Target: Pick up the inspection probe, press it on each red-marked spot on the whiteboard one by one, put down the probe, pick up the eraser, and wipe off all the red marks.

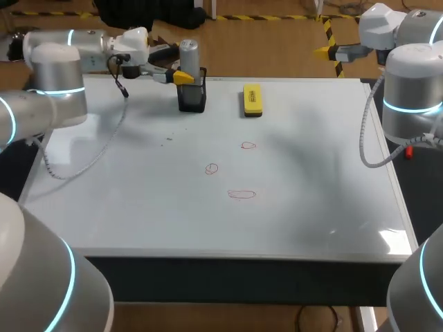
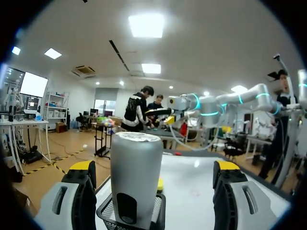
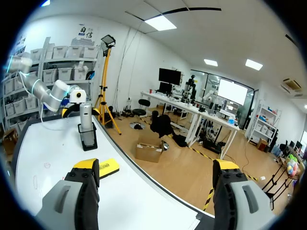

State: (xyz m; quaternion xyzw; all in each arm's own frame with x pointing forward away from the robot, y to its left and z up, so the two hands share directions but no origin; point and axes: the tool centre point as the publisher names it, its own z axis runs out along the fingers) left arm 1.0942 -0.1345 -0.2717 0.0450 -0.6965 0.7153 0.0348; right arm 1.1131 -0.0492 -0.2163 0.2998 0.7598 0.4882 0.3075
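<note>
Left wrist view: inspection probe (image 2: 136,172) stands upright between the spread left claw (image 2: 156,175), touching neither finger.

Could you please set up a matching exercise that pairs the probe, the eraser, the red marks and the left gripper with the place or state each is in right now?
Things:
1. inspection probe
2. eraser
3. red marks
4. left gripper

Places or states:
A. lying flat near the far edge of the whiteboard
B. open, straddling the probe
C. standing upright in the black mesh holder
D. drawn around the middle of the whiteboard

Pairs: 1-C, 2-A, 3-D, 4-B
</note>
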